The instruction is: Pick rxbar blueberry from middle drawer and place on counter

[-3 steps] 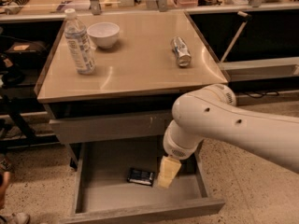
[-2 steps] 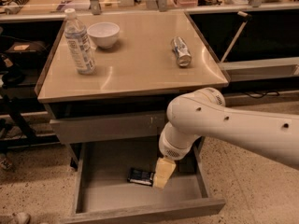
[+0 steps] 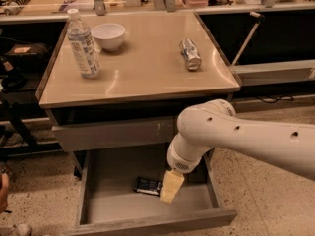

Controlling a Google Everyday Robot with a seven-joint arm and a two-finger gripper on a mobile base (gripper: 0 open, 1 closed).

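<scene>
The rxbar blueberry (image 3: pixel 147 185), a small dark flat bar, lies on the floor of the open middle drawer (image 3: pixel 113 208), near its centre. My gripper (image 3: pixel 171 186), cream-coloured, hangs from the white arm (image 3: pixel 231 136) down into the drawer. It sits just at the bar's right end and covers that end. The beige counter (image 3: pixel 142 73) is above the drawers.
On the counter stand a clear water bottle (image 3: pixel 82 45) and a white bowl (image 3: pixel 109 35) at the back left, and a silver can (image 3: pixel 190 54) lies on its side at the right. A closed grey drawer front (image 3: pixel 113 133) sits above the open drawer.
The arm has swung left and the gripper has closed in on the bar's right end. The bar has not moved.
</scene>
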